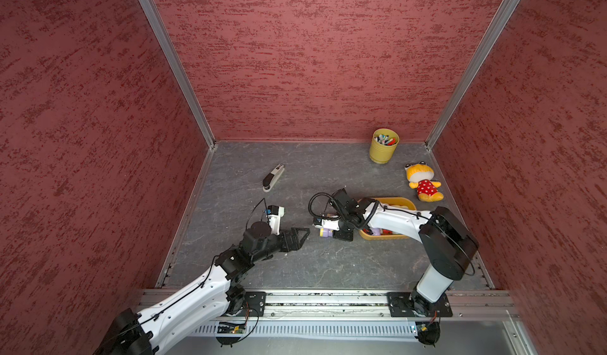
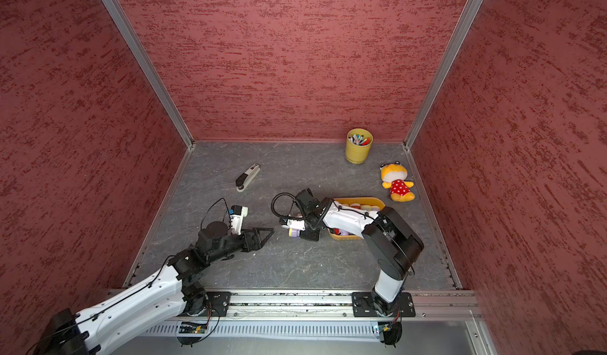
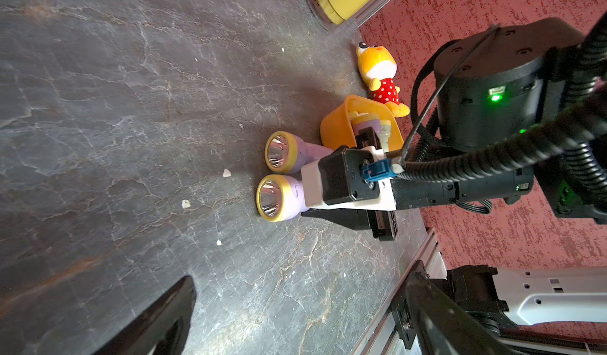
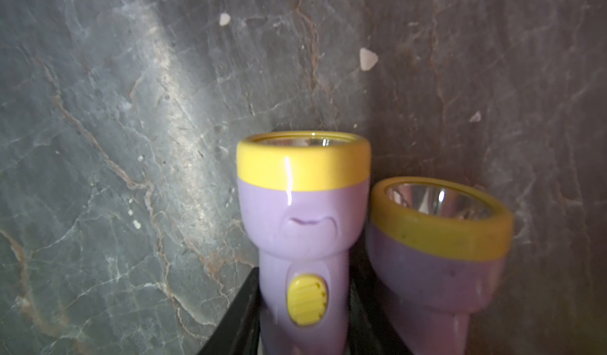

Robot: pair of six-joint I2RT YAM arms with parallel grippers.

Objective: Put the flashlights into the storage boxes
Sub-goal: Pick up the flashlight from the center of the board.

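Two lilac flashlights with yellow heads lie side by side on the dark table, just left of the orange-yellow storage box (image 1: 402, 201) (image 2: 368, 200) (image 3: 335, 126). My right gripper (image 4: 303, 304) (image 1: 328, 230) is shut on the handle of one lilac flashlight (image 4: 302, 225) (image 3: 279, 197) (image 2: 294, 232); its black fingers (image 4: 243, 314) press against both sides. The other flashlight (image 4: 437, 258) (image 3: 285, 151) rests touching it. Several flashlights lie in the box, a lilac one (image 1: 377, 231) and a red one (image 1: 387, 232) among them, partly hidden by the right arm. My left gripper (image 1: 303, 235) (image 2: 267, 233) (image 3: 295, 320) stands open and empty to the left of the pair.
A grey-white stapler (image 1: 273, 177) lies at the back left. A yellow cup of pens (image 1: 383, 146) stands at the back right, with a plush toy (image 1: 423, 182) near the right wall. Red walls enclose three sides, and a metal rail (image 1: 328, 299) runs along the front.
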